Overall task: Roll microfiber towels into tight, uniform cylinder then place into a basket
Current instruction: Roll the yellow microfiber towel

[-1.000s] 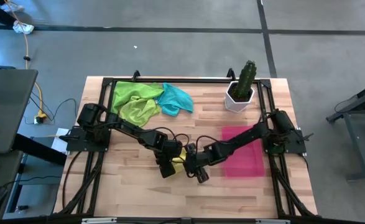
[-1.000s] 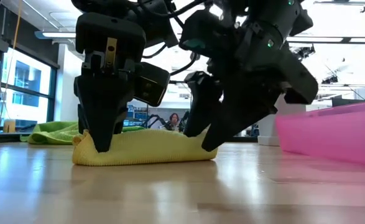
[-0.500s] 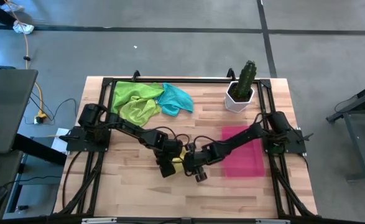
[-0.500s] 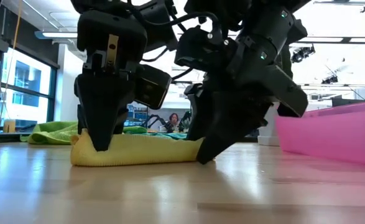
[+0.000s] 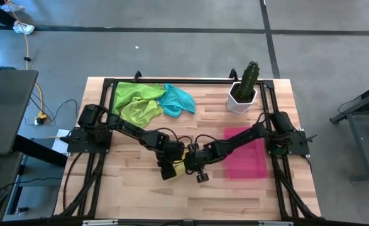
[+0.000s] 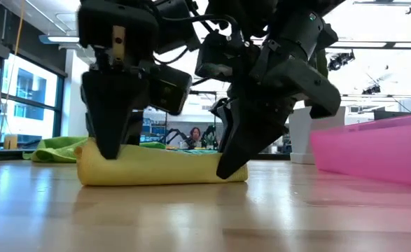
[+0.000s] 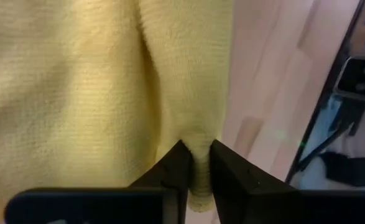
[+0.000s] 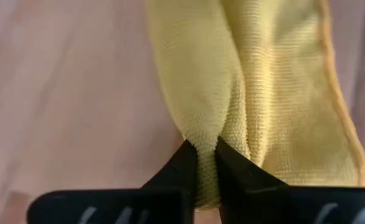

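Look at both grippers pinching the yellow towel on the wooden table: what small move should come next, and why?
Probably turn both wrists together to roll it on. The left gripper and right gripper each pinch an end of the yellow microfiber towel, which lies as a loose, flattish fold, not yet a tight cylinder.

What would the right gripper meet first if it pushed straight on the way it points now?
The yellow towel itself: the right gripper is already pinched on a fold of it, with the wooden table right beneath, judging by the low view.

L gripper [image 6: 110, 150], R gripper [image 6: 232, 168], jaws pinched
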{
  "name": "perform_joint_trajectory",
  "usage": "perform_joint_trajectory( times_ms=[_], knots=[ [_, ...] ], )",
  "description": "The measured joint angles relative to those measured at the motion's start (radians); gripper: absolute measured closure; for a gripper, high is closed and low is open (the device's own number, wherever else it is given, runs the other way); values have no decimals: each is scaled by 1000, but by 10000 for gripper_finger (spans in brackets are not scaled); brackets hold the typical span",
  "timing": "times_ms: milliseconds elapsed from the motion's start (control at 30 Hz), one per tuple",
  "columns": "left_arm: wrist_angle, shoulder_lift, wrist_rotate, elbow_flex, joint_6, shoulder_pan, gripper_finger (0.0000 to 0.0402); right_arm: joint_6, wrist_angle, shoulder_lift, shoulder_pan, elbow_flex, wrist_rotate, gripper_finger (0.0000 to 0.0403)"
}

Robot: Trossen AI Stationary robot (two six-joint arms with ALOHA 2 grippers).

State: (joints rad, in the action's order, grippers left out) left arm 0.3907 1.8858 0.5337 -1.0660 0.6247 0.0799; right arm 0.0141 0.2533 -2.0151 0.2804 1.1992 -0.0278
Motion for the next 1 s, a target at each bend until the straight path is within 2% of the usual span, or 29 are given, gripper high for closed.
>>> perform_joint_trajectory(
  times_ms=[100,400,500,733,833,1000],
  knots=[
    [28,-25,-31,-1,-54,6,335,-12,1,0,-3,0,-13,397],
    [174,-60,-337,-3,-104,16,282,-23,0,-1,-14,-2,-38,391],
    [260,-77,-395,-4,-123,9,274,-64,2,-1,-20,-2,-65,391],
    [393,-121,-456,0,-109,56,273,-220,16,-1,-71,-5,-291,391],
    [359,-145,-471,-2,-97,108,273,-277,9,-4,-108,-5,-396,391],
    [309,-189,-610,-1,-102,229,273,-365,11,-8,-174,-9,-541,391]
  ],
)
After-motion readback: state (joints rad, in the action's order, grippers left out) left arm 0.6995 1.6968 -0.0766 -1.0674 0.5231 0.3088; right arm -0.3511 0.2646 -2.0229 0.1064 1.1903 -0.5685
